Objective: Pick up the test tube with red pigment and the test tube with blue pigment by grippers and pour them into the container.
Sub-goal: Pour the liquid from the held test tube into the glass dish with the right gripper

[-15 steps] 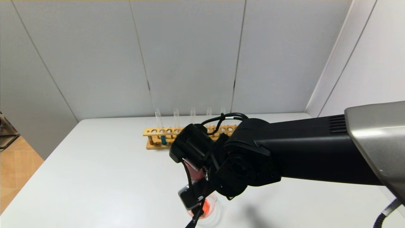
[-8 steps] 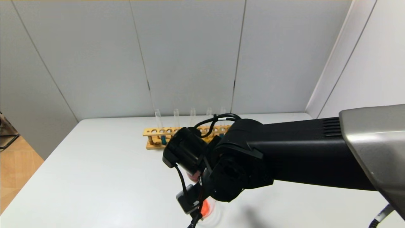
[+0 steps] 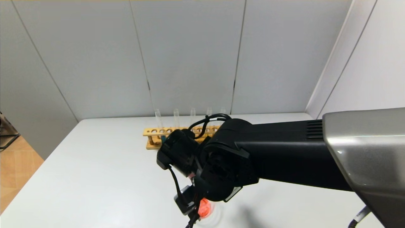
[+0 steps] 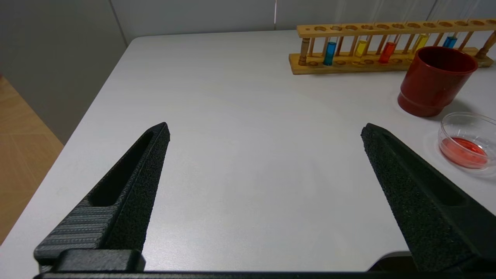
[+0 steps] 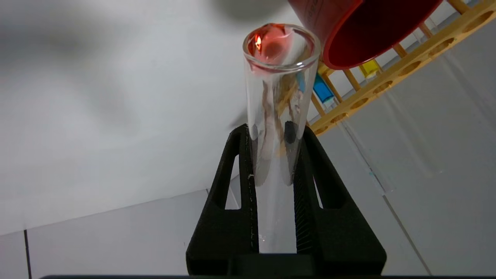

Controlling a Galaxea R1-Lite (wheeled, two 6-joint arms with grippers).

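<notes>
My right gripper [image 5: 273, 130] is shut on the test tube with red pigment [image 5: 279, 97]. The tube is tipped mouth-down, with a red film at its rim and almost no liquid left inside. Below it, the container [image 4: 445, 128] holds a pool of red liquid, which also shows under my right arm [image 3: 253, 158] in the head view. The test tube with blue pigment [image 4: 330, 52] stands in the wooden rack [image 4: 306, 29]. My left gripper [image 4: 266, 128] hangs open over bare table, to the left of the container, with nothing between its fingers.
A dark red cup [image 4: 434, 81] stands between the rack and the container. The rack also holds yellow tubes, an orange-red tube [image 4: 387, 51] and a second blue one [image 4: 449, 41]. My right arm hides much of the rack in the head view. The table's left edge [image 4: 97, 97] is near.
My right arm has shifted slightly left over the container, covering more of the rack and the red cup. The tube stays gripped.
</notes>
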